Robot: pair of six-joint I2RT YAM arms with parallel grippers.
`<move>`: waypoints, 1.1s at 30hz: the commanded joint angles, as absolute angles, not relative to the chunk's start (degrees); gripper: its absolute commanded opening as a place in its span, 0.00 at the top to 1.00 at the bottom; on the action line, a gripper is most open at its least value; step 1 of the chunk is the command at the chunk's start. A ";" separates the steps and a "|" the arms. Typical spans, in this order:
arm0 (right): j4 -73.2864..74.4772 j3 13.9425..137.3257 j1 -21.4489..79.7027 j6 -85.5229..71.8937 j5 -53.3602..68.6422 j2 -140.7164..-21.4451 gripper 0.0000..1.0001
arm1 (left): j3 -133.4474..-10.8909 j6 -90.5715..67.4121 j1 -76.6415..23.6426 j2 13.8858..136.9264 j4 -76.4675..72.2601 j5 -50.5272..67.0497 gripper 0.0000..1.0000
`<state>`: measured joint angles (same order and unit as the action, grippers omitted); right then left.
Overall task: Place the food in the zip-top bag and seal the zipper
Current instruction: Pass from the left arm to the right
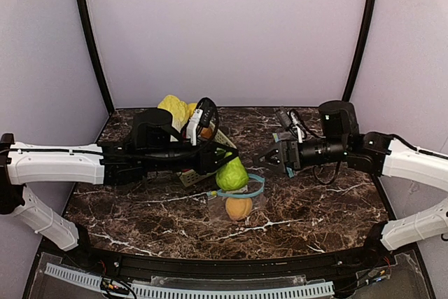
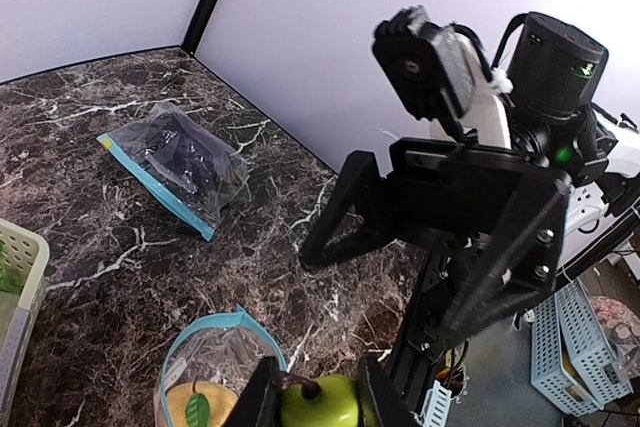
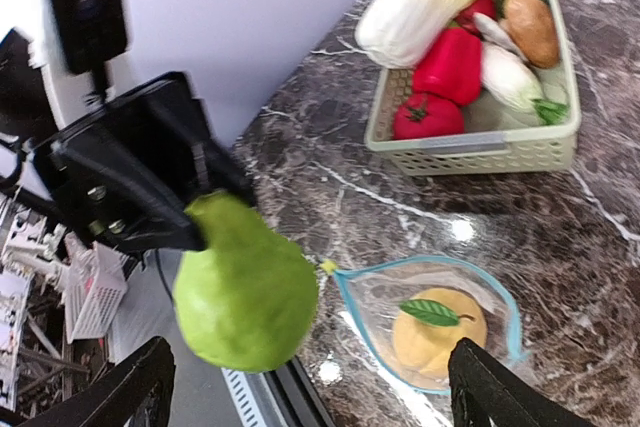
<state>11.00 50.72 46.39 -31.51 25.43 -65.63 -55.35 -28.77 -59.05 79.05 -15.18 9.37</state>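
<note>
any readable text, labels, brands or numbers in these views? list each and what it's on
No readable text, number or sign in any view.
Clear zip-top bag with blue zipper: no print visible.
Beige plastic basket: no label visible.
Green toy fruit: no sticker visible.

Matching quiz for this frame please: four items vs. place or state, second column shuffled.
Items:
1. green fruit
2. peach
3. red pepper
4. right gripper

Place or state:
A. in the basket
B. open, holding nothing
C. inside the zip-top bag
D. gripped by the left gripper, above the table

Pairs: 1-D, 2-C, 3-A, 4-B
</note>
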 commanded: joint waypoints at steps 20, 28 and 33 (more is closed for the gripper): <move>-0.61 55.13 55.28 -31.55 26.05 -75.61 0.33 | -52.89 -34.74 -58.54 77.16 -22.02 13.28 0.74; 6.43 51.06 49.45 -35.40 17.92 -69.97 0.47 | -55.46 -30.03 -56.45 75.41 -11.08 12.12 0.07; 10.74 48.39 44.02 -35.34 16.07 -65.82 0.47 | -61.79 -23.24 -50.63 80.37 -0.29 19.68 0.02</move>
